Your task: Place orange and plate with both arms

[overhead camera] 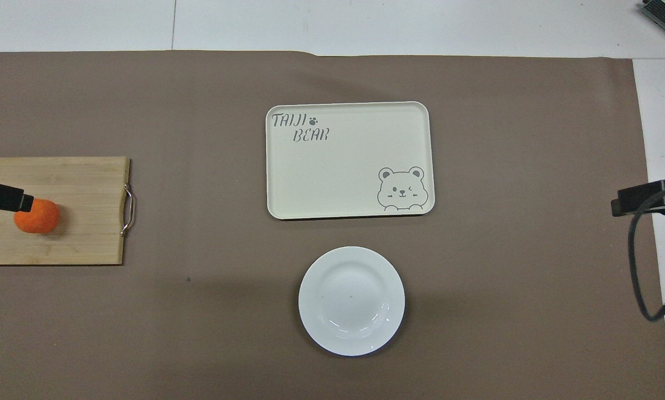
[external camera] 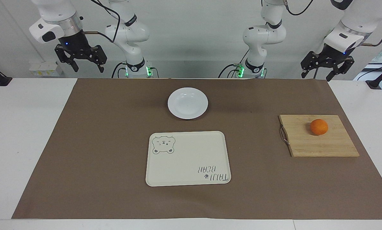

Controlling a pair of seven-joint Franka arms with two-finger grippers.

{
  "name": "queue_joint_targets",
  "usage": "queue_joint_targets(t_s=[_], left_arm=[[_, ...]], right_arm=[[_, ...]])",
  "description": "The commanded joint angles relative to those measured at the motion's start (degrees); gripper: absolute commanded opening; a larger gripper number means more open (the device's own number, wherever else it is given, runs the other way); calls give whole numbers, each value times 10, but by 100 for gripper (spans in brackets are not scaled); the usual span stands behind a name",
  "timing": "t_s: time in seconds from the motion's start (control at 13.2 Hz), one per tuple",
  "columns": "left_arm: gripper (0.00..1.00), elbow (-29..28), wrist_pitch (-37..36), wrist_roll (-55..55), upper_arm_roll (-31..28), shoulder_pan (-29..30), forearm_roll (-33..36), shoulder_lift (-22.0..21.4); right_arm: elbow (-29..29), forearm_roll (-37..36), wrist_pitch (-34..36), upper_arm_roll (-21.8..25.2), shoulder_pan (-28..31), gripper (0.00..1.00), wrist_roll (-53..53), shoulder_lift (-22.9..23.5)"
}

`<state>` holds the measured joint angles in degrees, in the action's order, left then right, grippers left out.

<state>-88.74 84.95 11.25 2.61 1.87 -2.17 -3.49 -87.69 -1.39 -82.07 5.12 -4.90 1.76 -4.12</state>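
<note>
Both pairs of jaws are seen spread open and empty: the left gripper (external camera: 326,68) is held high at its own end of the table, the right gripper (external camera: 81,60) likewise, each apparently waiting. The small round orange (external camera: 318,126) rests on a bamboo cutting board (external camera: 325,143) toward the left arm's end. The glossy white round plate (external camera: 187,103) lies centrally, nearer the robots than the cream rectangular bear tray (external camera: 187,159), probably the intended destination.

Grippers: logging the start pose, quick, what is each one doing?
Left gripper: open, holding nothing, raised at its own end of the table.
Right gripper: open, holding nothing, raised at its end.
</note>
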Motion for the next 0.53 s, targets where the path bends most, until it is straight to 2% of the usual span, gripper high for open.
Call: queue_joint_targets(t_s=[0.0,0.45], left_arm=[[100,-12,3,-5,0,3,-6,-12],[100,-10,2,-3,1,3,-3,-11]], right_arm=[[5,2,2,-2,7,100,-13,1],[5,2,2,-2,7,100,-13,1]])
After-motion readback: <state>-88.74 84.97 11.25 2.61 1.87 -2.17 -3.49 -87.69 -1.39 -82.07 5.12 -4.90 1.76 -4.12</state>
